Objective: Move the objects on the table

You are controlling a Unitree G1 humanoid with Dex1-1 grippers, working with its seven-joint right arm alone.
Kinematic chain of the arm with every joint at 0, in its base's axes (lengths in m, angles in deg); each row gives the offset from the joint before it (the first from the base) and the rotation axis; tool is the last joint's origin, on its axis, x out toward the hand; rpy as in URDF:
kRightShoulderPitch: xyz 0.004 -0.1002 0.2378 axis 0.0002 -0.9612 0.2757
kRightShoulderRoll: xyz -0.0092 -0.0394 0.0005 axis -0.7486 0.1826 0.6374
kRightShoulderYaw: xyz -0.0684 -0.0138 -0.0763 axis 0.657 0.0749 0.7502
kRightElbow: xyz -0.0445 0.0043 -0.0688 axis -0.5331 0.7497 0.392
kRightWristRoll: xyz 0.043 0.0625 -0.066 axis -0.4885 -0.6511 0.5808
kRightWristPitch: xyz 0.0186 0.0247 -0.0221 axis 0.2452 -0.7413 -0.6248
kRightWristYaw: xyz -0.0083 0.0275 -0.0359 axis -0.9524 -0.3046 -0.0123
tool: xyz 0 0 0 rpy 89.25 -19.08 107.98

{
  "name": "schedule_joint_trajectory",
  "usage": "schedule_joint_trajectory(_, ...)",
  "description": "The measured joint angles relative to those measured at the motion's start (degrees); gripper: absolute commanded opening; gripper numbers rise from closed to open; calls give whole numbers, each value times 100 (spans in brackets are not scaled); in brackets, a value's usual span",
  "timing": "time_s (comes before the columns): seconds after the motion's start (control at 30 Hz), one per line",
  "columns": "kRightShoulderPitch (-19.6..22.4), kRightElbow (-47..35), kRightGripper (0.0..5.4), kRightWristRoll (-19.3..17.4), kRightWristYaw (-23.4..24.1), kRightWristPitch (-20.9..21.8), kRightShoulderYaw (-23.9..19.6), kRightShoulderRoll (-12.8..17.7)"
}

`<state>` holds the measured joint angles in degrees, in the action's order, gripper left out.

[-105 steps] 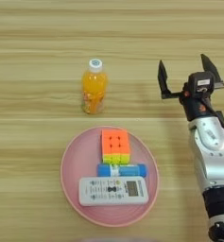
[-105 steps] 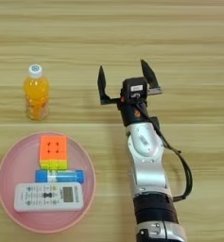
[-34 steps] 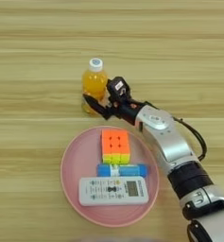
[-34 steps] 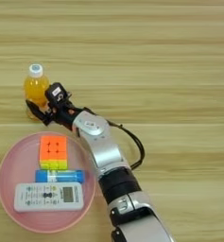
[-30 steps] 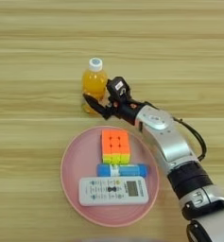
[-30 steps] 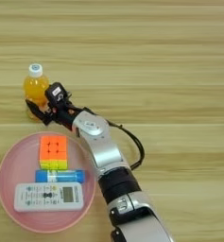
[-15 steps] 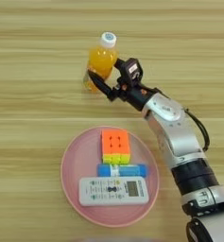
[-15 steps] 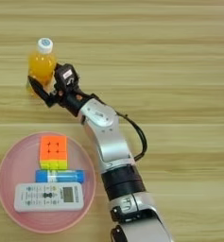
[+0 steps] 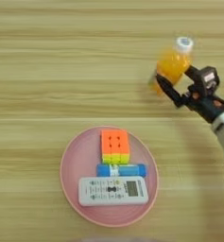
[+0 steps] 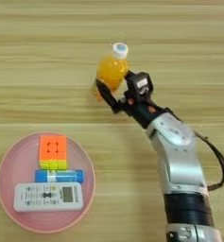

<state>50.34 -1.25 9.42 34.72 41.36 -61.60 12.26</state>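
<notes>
A pink plate [image 10: 9,156] near the worktop's [image 10: 47,42] front left corner holds a puzzle cube [image 10: 53,151], a blue glue stick [image 10: 59,176] and a white remote [image 10: 48,196]. Toward the middle, the right end effector [image 10: 114,90] is clamped on the orange juice bottle [image 10: 111,70], tilted.

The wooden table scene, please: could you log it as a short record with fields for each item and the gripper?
held item: small orange juice bottle with white cap, tilted, between the two black fingers
right gripper: shut on the bottle, arm entering from the bottom right
plate: large pink round plate on the light wooden table, left of the arm
on plate, far to near: orange and yellow puzzle cube, blue glue-stick tube, white remote control
</notes>
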Motion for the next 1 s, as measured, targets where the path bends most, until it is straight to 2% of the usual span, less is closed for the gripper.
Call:
schedule_joint_trajectory(0.17,-219,-55,339,-170,-299,-31,-114,163)
schedule_joint_trajectory(0.27,-406,46,339,-170,-482,7,-220,328)
schedule_joint_trajectory(0.4,-528,396,339,-91,-492,95,-295,413)
schedule_joint_trajectory(0.5,-555,808,339,90,-486,365,-256,411)
schedule_joint_trajectory(0.73,-487,1233,339,204,-471,992,-157,409)
schedule_joint_trajectory(0.9,-454,1385,339,252,-438,1275,-62,407)
schedule_joint_trajectory(1.0,-447,1411,376,251,-433,1316,-28,408)
